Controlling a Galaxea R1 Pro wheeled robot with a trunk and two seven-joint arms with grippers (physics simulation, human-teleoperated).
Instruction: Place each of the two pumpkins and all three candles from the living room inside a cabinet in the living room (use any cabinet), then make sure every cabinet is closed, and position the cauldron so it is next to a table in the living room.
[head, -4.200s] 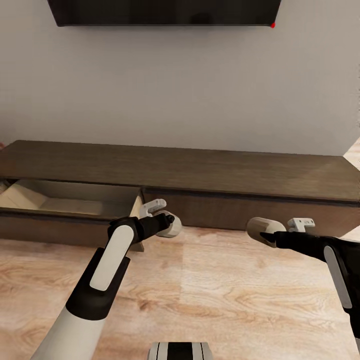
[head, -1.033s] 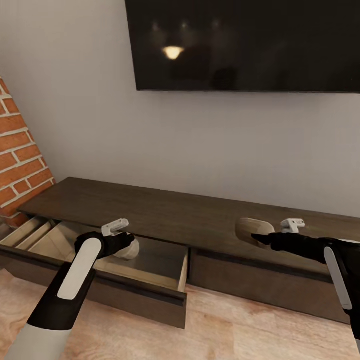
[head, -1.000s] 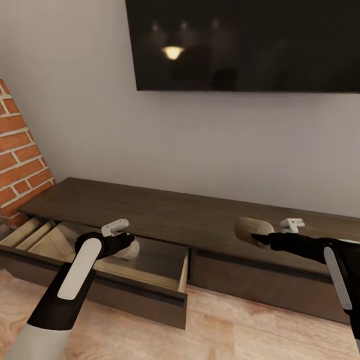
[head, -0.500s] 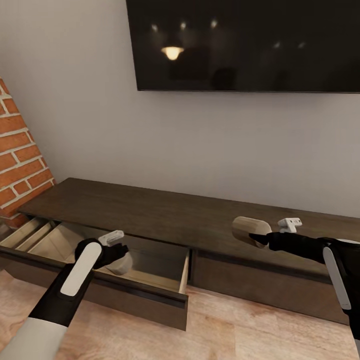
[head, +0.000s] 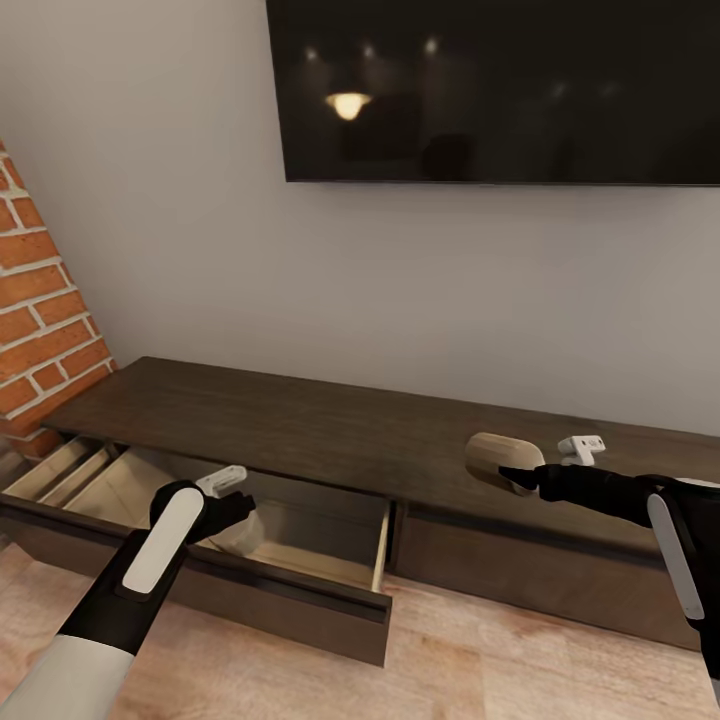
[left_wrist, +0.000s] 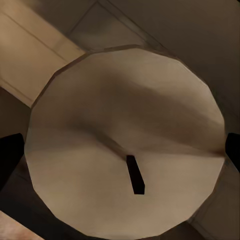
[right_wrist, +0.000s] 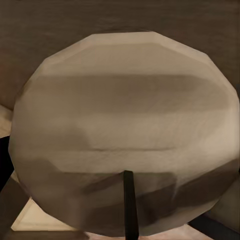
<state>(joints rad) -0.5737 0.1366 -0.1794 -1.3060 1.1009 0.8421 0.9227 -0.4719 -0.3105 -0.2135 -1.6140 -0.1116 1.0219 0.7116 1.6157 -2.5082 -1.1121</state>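
Here, this was the scene.
Left gripper: it hung low inside the open drawer and pinched a candle. In the left wrist view its two black fingers pressed on both sides of that candle.
Left candle: it was a small tan one, mostly hidden behind the left arm in the head view. In the left wrist view its round flat end showed big, with a short dark wick on it. It sat over the pale drawer floor; I could not tell if it touched the floor.
Right gripper: it was held out over the top of the cabinet and pinched the other candle.
Right candle: it was cream colored and lay on its side in the gripper, above the dark wood top. In the right wrist view its round end and thin wick faced the camera.
Cabinet: it was long, low and dark brown, and stood against the wall.
Open drawer: it was pulled out on the cabinet's left part, with light wood inside. Its left end was near the brick wall.
TV: it was a big black screen on the grey wall above the cabinet.
Floor: it was light wood.
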